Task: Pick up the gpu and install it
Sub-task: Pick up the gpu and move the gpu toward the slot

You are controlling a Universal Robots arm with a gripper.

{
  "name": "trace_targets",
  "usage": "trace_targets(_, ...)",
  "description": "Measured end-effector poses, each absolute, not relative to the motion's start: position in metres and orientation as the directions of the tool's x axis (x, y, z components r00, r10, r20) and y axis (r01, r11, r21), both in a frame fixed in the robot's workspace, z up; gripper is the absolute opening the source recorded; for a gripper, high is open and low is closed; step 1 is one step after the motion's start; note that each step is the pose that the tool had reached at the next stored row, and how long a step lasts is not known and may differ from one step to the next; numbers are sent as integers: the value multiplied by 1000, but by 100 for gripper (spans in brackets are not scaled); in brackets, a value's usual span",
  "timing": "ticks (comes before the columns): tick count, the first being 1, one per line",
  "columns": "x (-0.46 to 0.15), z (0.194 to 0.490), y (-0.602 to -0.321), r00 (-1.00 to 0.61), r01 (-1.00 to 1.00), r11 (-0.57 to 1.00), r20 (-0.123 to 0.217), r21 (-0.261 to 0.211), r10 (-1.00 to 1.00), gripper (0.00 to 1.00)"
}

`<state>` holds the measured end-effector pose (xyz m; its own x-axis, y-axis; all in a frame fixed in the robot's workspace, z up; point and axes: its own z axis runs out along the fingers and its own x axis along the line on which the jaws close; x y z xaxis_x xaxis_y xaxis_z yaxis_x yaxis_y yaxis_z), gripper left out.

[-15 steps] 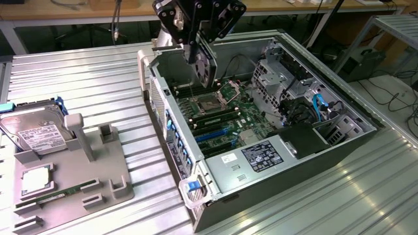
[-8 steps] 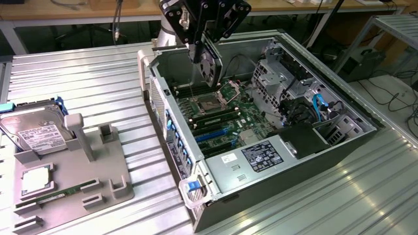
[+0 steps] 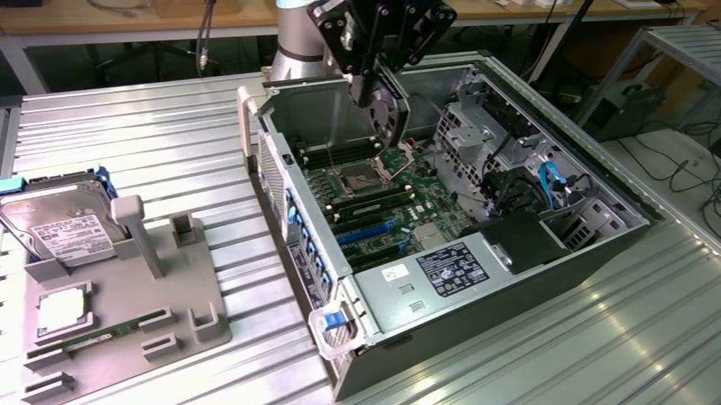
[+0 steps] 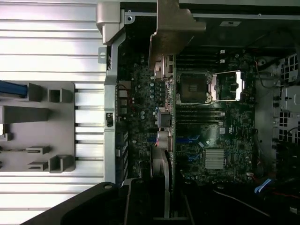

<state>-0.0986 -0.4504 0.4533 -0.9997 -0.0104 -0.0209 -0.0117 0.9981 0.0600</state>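
The gpu (image 3: 386, 114), a dark card with a round fan, hangs upright over the open computer case (image 3: 295, 101). My gripper (image 3: 376, 78) is shut on its upper edge. The card's lower end is well above the motherboard (image 3: 372, 207). In the wrist view the gpu (image 4: 164, 122) appears edge-on, with its pale metal bracket (image 4: 171, 28) at the far end near the case's rear wall. My gripper (image 4: 165, 199) clamps it from both sides above the motherboard (image 4: 206, 126).
A grey fixture tray (image 3: 169, 278) lies on the ridged metal table (image 3: 147, 135) at the exterior view's left. It holds a hard drive (image 3: 62, 224), a processor (image 3: 62, 308) and a green memory stick (image 3: 107, 333). Drive cages and blue cables (image 3: 552, 181) fill the case's right side.
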Motion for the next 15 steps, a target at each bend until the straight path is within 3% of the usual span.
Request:
trace_targets(7,-62,450,-450,-1000,-13,998,-21,56,-12,28)
trace_targets(15,-29,446,-450,-1000,-12,1000,-20,14,-11,28)
